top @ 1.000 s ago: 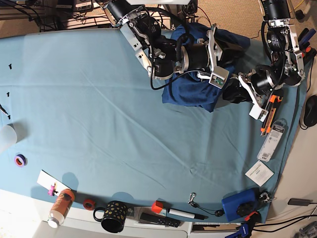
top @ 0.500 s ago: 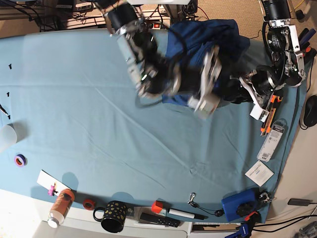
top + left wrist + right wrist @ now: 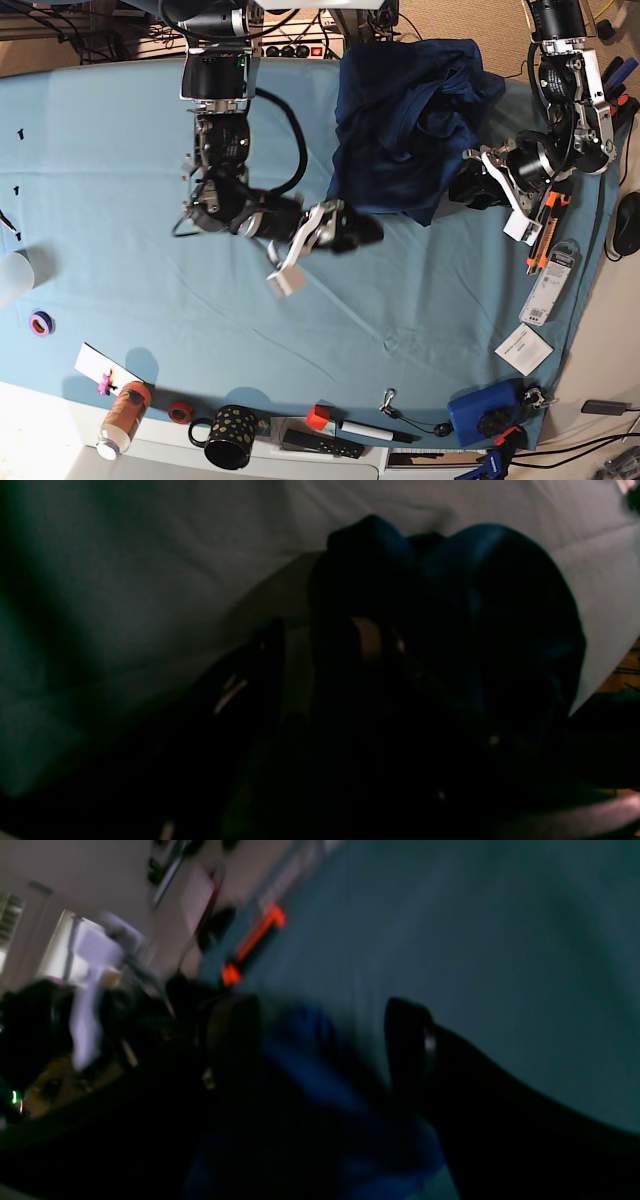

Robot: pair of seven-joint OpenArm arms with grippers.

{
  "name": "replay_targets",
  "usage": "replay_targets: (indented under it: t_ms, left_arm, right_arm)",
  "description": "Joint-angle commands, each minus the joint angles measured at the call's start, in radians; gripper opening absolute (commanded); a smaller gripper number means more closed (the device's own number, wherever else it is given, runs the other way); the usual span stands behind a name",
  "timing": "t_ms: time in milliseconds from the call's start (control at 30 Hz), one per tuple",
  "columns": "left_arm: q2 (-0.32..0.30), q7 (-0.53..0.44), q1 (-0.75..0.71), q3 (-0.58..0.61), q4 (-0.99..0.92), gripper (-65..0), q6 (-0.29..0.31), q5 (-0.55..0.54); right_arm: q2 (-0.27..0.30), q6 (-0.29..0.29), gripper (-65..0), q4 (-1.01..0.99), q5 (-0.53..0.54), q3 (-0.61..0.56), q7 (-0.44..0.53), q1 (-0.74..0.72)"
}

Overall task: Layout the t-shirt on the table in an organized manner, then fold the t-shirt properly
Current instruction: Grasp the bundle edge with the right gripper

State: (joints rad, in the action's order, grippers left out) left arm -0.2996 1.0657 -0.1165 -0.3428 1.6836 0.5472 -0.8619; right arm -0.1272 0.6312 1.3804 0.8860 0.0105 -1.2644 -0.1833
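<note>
The dark navy t-shirt (image 3: 410,120) lies crumpled at the back of the table (image 3: 120,180), just right of centre. My right gripper (image 3: 365,232) hovers by the shirt's lower-left edge. In the right wrist view this gripper (image 3: 320,1010) is open, and blue cloth (image 3: 310,1060) lies between its dark fingers (image 3: 410,1040). My left gripper (image 3: 470,185) sits at the shirt's right edge. The left wrist view is very dark: the shirt (image 3: 500,605) bunches against one finger, and a strip of table (image 3: 295,650) shows between the cloth and the other finger (image 3: 270,650), so the left gripper (image 3: 320,635) stands apart.
An orange-handled tool (image 3: 548,225), a packet (image 3: 550,285) and a white card (image 3: 523,350) lie along the right edge. A blue box (image 3: 480,412), a black mug (image 3: 230,435), a bottle (image 3: 122,415) and a tape ring (image 3: 40,323) line the front and left edges.
My right arm has swung off the shirt, down and left to the shirt's lower-left edge, uncovering it, and its gripper has opened. The left arm has barely moved.
</note>
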Motion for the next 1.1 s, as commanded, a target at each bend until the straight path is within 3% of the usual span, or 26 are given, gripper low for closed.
replay_targets:
  t_ms: [0, 267, 700, 900, 1067]
  left_arm:
    - [-0.011, -0.019, 0.011, -0.005, 0.016, -43.0, 0.004, -0.021]
    - [-0.011, -0.019, 0.011, -0.005, 0.016, -43.0, 0.004, -0.021]
    - [-0.011, -0.019, 0.011, -0.005, 0.016, -43.0, 0.004, -0.021]
    - [-0.011, -0.019, 0.012, -0.005, 0.016, -43.0, 0.004, -0.021]
    - [-0.011, -0.019, 0.012, -0.005, 0.016, -43.0, 0.004, -0.021]
  right_arm:
    - [-0.006, 0.008, -25.9, -0.021, 0.055, -0.006, -0.007, -0.035]
    - [-0.006, 0.008, -25.9, -0.203, 0.21, -0.082, -0.132, -0.063]
    - [-0.006, -0.003, -27.2, -0.204, -0.002, -0.221, -0.132, -0.063]
    - [-0.005, 0.0, -65.0, -0.204, -0.039, -0.22, -0.132, -0.064]
    - [-0.006, 0.0, -65.0, -0.204, -0.05, -0.21, -0.105, -0.064]
